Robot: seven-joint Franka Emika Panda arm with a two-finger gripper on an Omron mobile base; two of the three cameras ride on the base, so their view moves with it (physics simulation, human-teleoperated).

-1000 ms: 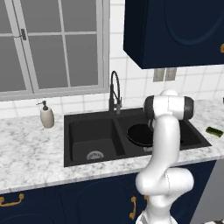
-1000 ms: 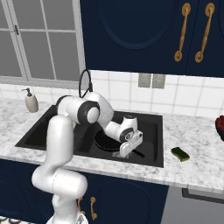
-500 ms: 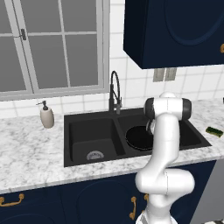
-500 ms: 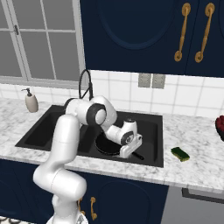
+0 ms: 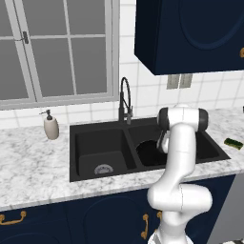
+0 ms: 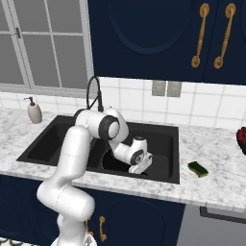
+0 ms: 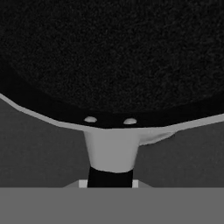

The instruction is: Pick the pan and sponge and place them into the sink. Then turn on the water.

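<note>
Where arm blocks, pan (image 5: 148, 153) half hidden, sink (image 5: 97, 151).

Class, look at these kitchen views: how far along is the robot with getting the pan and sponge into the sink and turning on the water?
Done: nothing fully. In hand: the pan is down in the right basin of the sink, and the gripper is shut on the pan's handle, so it is not yet let go. Left: the sponge lies on the counter right of the sink, and no stream shows at the faucet.
</note>
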